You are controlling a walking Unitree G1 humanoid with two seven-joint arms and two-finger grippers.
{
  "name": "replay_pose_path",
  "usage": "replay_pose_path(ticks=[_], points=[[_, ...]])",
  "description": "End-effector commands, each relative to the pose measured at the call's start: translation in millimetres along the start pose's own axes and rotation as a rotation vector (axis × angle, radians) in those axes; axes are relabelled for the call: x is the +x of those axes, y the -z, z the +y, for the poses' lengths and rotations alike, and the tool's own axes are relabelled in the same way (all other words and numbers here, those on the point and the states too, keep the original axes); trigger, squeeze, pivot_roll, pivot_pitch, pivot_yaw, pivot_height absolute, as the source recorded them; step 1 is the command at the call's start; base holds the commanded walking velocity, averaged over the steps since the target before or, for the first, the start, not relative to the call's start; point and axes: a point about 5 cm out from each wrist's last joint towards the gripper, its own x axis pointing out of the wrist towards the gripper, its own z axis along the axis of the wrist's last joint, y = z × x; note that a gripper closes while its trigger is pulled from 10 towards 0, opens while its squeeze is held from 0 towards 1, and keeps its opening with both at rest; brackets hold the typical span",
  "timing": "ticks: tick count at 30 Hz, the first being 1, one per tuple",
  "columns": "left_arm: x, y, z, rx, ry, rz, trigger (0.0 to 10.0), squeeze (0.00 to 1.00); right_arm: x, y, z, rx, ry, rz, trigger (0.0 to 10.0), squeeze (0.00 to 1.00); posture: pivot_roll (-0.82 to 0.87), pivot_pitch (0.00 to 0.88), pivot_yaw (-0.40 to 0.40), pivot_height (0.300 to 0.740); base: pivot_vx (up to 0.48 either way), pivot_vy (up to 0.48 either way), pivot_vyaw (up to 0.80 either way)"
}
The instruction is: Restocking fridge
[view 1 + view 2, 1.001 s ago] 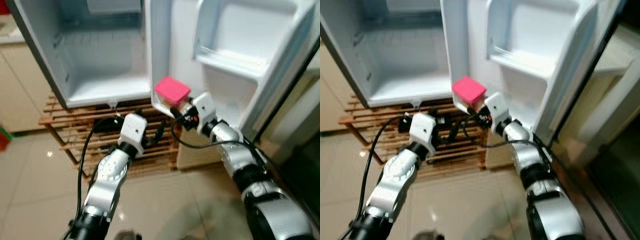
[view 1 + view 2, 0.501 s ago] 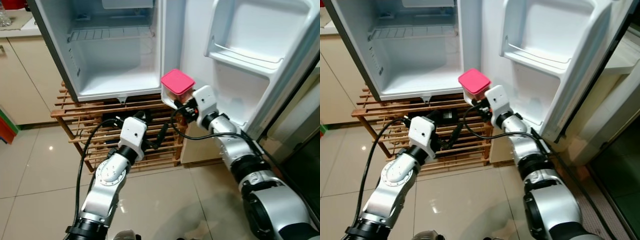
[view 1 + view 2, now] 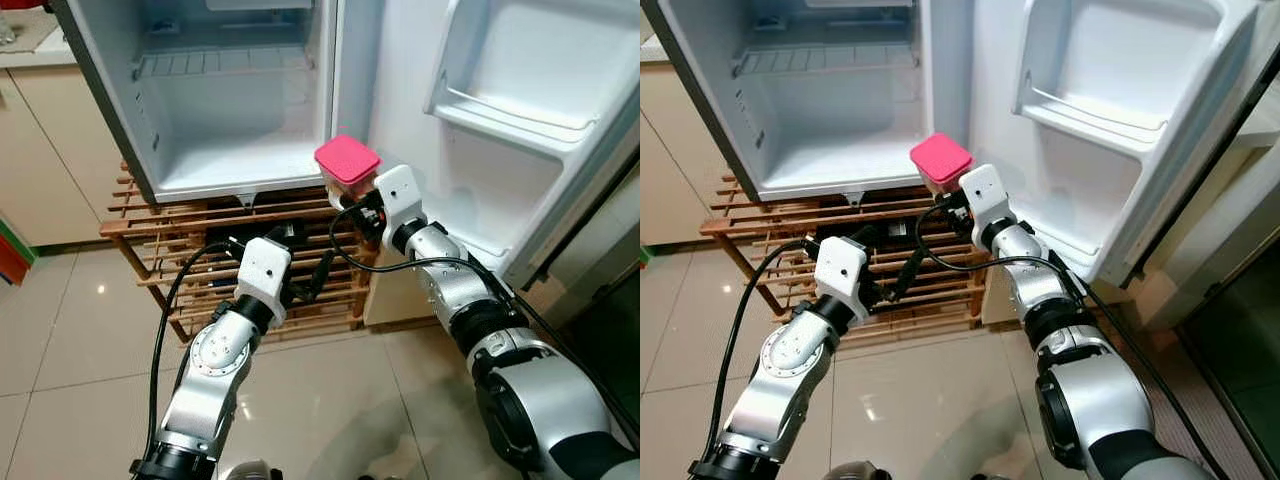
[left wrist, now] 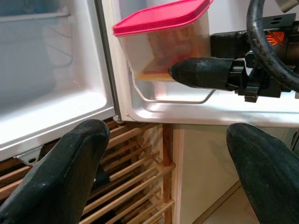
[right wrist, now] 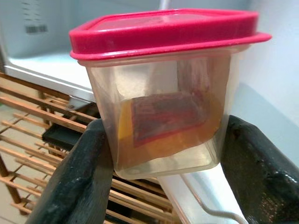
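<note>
While the left claw point(image 3: 318, 272) hangs low with its two black fingers point(image 4: 60, 177) spread wide and nothing between them, the right claw point(image 5: 163, 154) is clamped on a clear plastic container point(image 5: 163, 116) with a pink lid point(image 3: 347, 160), one finger pressed to each side wall. Something orange-brown lies at the bottom of the container. Just past the left claw stands a slatted wooden rack point(image 3: 160, 240) on the tiled floor point(image 3: 70, 350), with a small black item on one of its slats. Above and beyond both claws, the small fridge point(image 3: 230, 110) stands open on the rack, and the held container sits right at the lower edge of the open door point(image 3: 500, 130), close to the bottom corner of the cabinet. Farther up the cabinet, a wire shelf point(image 3: 220, 62) crosses the white interior.
</note>
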Motion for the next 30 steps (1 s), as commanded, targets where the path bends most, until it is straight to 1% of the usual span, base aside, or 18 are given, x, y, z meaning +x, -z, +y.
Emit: replay_pose_path(ticks=[1, 2, 3, 4, 5, 6, 9, 12, 14, 19, 21, 26, 28, 30], points=[[1.9, -5, 0.4, 0.009, -0.007, -0.013, 10.0, 0.00, 1.9, -6, -5.5, 0.002, 0.025, -0.016, 0.0, 0.00, 0.05, 0.027, -0.032, 0.740, 0.000, 0.000, 0.00], [2.0, -5, 0.2, 0.010, -0.008, -0.012, 10.0, 0.00, 1.7, -6, -6.5, 0.001, 0.035, -0.020, 0.0, 0.00, 0.05, 0.025, -0.032, 0.740, 0.000, 0.000, 0.00], [2.3, -5, -0.1, 0.013, -0.008, -0.012, 10.0, 0.00, 1.0, -7, -11.9, 0.001, 0.091, -0.022, 0.0, 0.00, 0.05, 0.023, -0.033, 0.740, 0.000, 0.000, 0.00], [2.3, -5, -0.1, 0.013, -0.008, -0.012, 10.0, 0.00, 1.0, -7, -11.9, 0.001, 0.091, -0.022, 0.0, 0.00, 0.05, 0.023, -0.033, 0.740, 0.000, 0.000, 0.00], [2.7, -5, -0.4, 0.015, -0.009, -0.011, 10.0, 0.00, 0.3, -6, -15.9, 0.015, 0.124, -0.014, 0.0, 0.00, 0.05, 0.019, -0.034, 0.740, 0.000, 0.000, 0.00], [2.8, -5, -0.5, 0.015, -0.009, -0.011, 10.0, 0.00, 0.1, -6, -16.7, 0.014, 0.129, -0.013, 0.0, 0.00, 0.05, 0.016, -0.033, 0.740, 0.000, 0.000, 0.00], [3.1, -5, -0.8, 0.015, -0.009, -0.011, 10.0, 0.00, 0.3, -5, -16.4, 0.017, 0.128, -0.010, 0.0, 0.00, 0.05, 0.014, -0.033, 0.740, 0.000, 0.000, 0.00], [3.7, -5, -1.5, 0.015, -0.011, -0.010, 10.0, 0.00, 1.5, -4, -13.2, 0.043, 0.118, -0.002, 0.0, 0.00, 0.05, 0.009, -0.037, 0.740, 0.000, 0.000, 0.00], [4.1, -5, -2.0, 0.013, -0.013, -0.008, 10.0, 0.00, 2.6, -3, -10.4, 0.085, 0.107, 0.008, 0.0, 0.00, 0.05, 0.007, -0.038, 0.740, 0.000, 0.000, 0.00], [4.0, -5, -2.7, 0.009, -0.014, -0.005, 10.0, 0.00, 4.9, -4, -5.7, 0.148, 0.073, 0.014, 0.0, 0.00, 0.05, 0.007, -0.039, 0.740, 0.000, 0.000, 0.00], [4.1, -5, -3.1, 0.009, -0.013, -0.005, 10.0, 0.00, 5.4, -4, -4.6, 0.147, 0.063, 0.014, 0.0, 0.00, 0.05, 0.008, -0.039, 0.740, 0.000, 0.000, 0.00], [4.4, -5, -3.1, 0.008, -0.013, -0.005, 10.0, 0.00, 6.7, -5, -5.9, 0.138, 0.081, 0.025, 0.0, 0.00, 0.05, 0.012, -0.040, 0.740, 0.000, 0.000, 0.00], [4.5, -5, -3.3, 0.007, -0.014, -0.006, 10.0, 0.00, 7.9, -7, -7.9, 0.156, 0.103, 0.033, 0.0, 0.00, 0.05, 0.015, -0.042, 0.740, 0.000, 0.000, 0.00], [4.2, -6, -3.9, 0.006, -0.015, -0.006, 10.0, 0.00, 10.3, -8, -8.1, 0.214, 0.120, 0.049, 0.0, 0.00, 0.05, 0.022, -0.046, 0.740, 0.000, 0.000, 0.00]])
